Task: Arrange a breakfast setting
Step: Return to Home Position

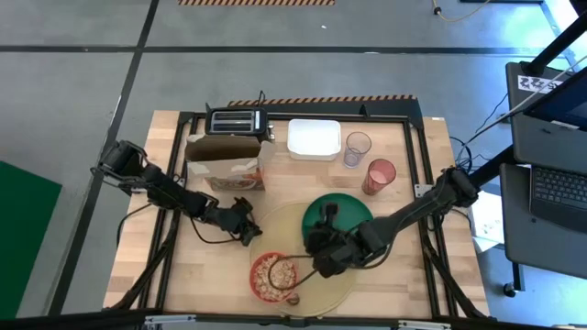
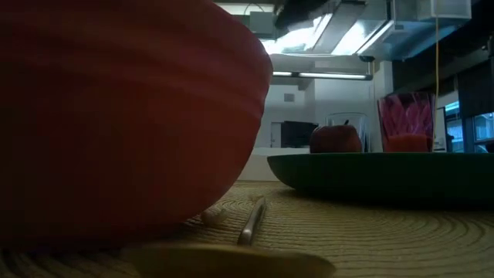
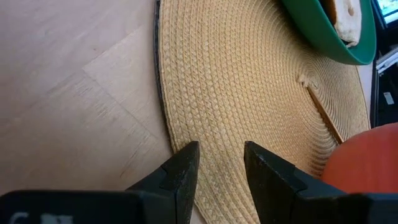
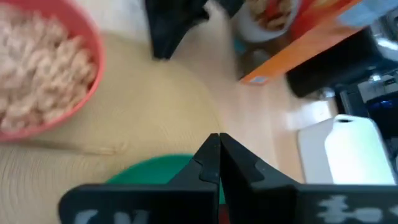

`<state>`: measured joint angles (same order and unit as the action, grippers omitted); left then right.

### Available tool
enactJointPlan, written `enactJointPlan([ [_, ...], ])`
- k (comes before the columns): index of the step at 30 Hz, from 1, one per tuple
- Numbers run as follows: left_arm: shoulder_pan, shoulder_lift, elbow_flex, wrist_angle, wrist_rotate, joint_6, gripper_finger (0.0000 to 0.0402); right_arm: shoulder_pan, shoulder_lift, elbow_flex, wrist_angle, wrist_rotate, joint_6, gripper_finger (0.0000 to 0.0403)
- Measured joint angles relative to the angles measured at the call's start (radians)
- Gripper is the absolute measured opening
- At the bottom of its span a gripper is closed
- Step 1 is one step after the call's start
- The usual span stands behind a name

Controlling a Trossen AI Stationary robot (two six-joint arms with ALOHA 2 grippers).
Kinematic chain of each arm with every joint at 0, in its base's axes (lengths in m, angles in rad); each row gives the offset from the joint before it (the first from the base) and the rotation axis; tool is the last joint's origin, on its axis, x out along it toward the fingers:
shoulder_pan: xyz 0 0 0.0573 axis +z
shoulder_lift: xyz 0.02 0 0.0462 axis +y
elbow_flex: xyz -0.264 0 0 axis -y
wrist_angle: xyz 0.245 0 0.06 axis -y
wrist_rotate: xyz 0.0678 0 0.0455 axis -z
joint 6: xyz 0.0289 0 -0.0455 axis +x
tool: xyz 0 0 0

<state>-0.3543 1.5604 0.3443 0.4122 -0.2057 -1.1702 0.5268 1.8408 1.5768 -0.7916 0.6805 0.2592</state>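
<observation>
Red bowl [image 1: 256, 275] of cereal [image 1: 274, 272] sits at mat's [image 1: 330, 289] eight o'clock, spoon [image 2: 252, 222] alongside for eating; right gripper [image 4: 219, 138] pressed together, left gripper [image 3: 221, 149] spread.

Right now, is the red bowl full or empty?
Full: pale cereal fills the red bowl nearly to its rim in the right wrist view.

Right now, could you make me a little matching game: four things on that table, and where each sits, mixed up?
Things: 1 red bowl; 2 green plate; 3 pink cup; 4 white tray.
Places: A beside the toaster; B holding cereal; C off the mat, by the clear glass; D partly under the right arm.
Pairs: 1-B; 2-D; 3-C; 4-A.
</observation>
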Motion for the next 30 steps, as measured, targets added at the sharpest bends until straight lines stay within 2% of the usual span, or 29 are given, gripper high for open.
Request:
enactJointPlan([
  [4,0.014,-0.001,0.001,-0.013,0.005,-0.007,0.0127,-0.028,-0.033,0.0,0.049,0.004,-0.008,0.0003],
  [15,0.013,-0.005,0.004,-0.042,-0.048,-0.101,0.0127,-0.057,-0.102,0.0,0.138,-0.014,-0.164,0.0003],
  [20,0.005,-0.08,-0.004,-0.069,-0.051,-0.058,0.0128,-0.064,-0.157,0.0,0.155,-0.013,-0.225,0.0003],
  [23,-0.007,-0.163,0.0,-0.14,-0.098,-0.051,0.0128,-0.085,-0.2,0.0,0.224,-0.063,-0.298,0.0003],
  [25,-0.014,-0.226,0.01,-0.18,-0.144,-0.048,0.0128,-0.108,-0.231,0.0,0.283,-0.143,-0.361,0.0003],
  [27,-0.019,-0.284,0.015,-0.181,-0.179,-0.019,0.0128,-0.139,-0.248,0.002,0.346,-0.229,-0.423,0.0003],
  [30,-0.014,-0.346,0.015,-0.185,-0.21,0.054,0.0128,-0.173,-0.255,0.002,0.388,-0.283,-0.48,0.0003],
])
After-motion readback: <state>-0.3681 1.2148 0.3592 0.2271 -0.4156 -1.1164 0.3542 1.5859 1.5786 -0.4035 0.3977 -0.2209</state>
